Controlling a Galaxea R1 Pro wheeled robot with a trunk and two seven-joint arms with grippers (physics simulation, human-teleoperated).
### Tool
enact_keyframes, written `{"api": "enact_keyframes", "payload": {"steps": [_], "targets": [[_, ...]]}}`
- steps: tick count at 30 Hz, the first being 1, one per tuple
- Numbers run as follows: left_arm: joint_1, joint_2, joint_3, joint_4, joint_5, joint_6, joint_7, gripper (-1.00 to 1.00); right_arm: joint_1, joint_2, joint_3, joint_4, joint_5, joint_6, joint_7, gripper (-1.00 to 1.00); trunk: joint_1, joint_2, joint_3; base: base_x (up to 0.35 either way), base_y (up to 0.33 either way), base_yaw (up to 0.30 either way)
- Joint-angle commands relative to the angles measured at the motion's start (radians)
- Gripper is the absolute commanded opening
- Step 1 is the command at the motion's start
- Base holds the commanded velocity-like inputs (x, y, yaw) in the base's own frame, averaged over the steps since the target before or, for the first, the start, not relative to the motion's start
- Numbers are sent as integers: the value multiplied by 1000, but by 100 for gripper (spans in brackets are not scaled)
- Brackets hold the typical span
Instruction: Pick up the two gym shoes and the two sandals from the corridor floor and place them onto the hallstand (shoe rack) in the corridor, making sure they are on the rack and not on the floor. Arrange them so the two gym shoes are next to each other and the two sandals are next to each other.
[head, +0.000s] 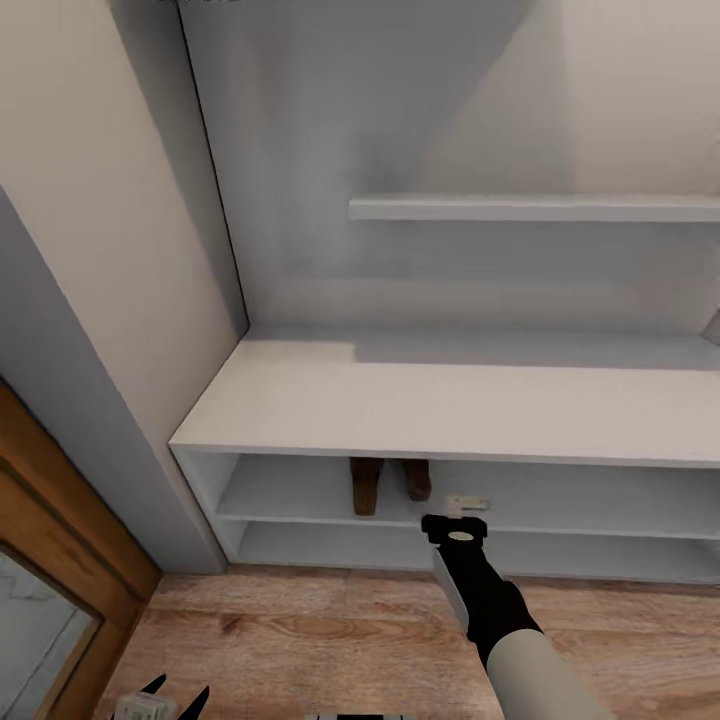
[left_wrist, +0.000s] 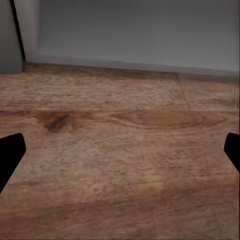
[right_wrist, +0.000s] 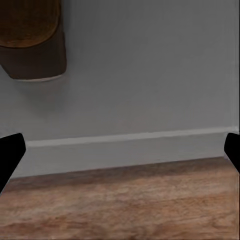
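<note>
Two brown sandals (head: 364, 487) (head: 416, 479) stand side by side on the upper open shelf of the pale grey hallstand (head: 400, 400), heels toward me. My right gripper (head: 465, 505) hangs at that shelf's front edge, just right of the sandals. In the right wrist view the gripper (right_wrist: 120, 150) is open with nothing between its fingers, and one sandal heel (right_wrist: 32, 45) lies apart from it on the shelf. My left gripper (head: 165, 695) sits low over the corridor floor (left_wrist: 120, 150), open and empty. The gym shoes are out of view.
A floating shelf (head: 530, 208) juts from the grey back panel above the hallstand's flat top. A wall corner and a wooden door frame (head: 60, 520) stand at the left. Wood plank floor (head: 330, 630) runs in front of the rack.
</note>
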Motion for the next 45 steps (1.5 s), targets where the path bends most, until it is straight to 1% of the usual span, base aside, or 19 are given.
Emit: {"api": "enact_keyframes", "payload": {"steps": [1,11,12,16,17,19,21,23,25,26,29,33,40,41,45], "targets": [[-1,0,6,0,-2,-2,-7,100,0,0,0,-1,7,8,-2,100,-1,0,-1,-229,-197,0],[-1,0,7,0,-2,-2,-3,100,0,0,0,10,8,7,-2,100,-1,0,-1,-232,-199,0],[-1,0,8,0,-1,-2,-2,100,0,0,0,32,8,6,-2,100,-1,0,-1,-237,-199,0],[-1,0,12,0,-1,-1,-1,100,1,0,0,71,8,2,-2,100,-1,0,-1,-245,-198,0],[-2,0,14,0,0,-1,0,100,1,0,0,103,8,-5,-2,100,-1,0,-1,-256,-197,0],[-2,0,15,0,0,-1,0,100,2,0,0,126,8,-15,-1,100,-1,0,-1,-258,-197,0],[-2,0,17,0,1,0,2,100,2,0,0,160,8,-43,0,100,-1,0,-1,-261,-197,0],[-3,-1,18,-1,4,1,17,100,3,-30,0,222,8,-120,3,100,-1,0,-1,-263,-196,0],[-4,-1,18,-1,5,1,28,100,4,-48,0,254,9,-158,4,100,-1,0,-1,-264,-196,0],[-5,-1,18,-1,6,1,42,100,4,-67,1,291,9,-200,6,100,-1,0,-1,-266,-193,0],[-5,-2,17,0,7,1,67,100,4,-93,1,356,10,-267,7,100,-1,0,-1,-267,-191,0],[-5,-2,18,0,7,0,102,100,4,-121,3,452,12,-364,8,100,-1,0,-1,-269,-188,0],[-5,-2,19,0,8,-2,167,100,4,-157,6,613,15,-524,10,100,-1,0,-1,-270,-186,0],[-5,-2,20,0,9,-3,186,100,5,-168,7,644,16,-562,10,100,-1,0,-1,-267,-180,0],[-4,-2,20,0,10,-4,215,100,11,-183,7,676,17,-624,11,100,-1,0,-1,-231,-156,0]]}}
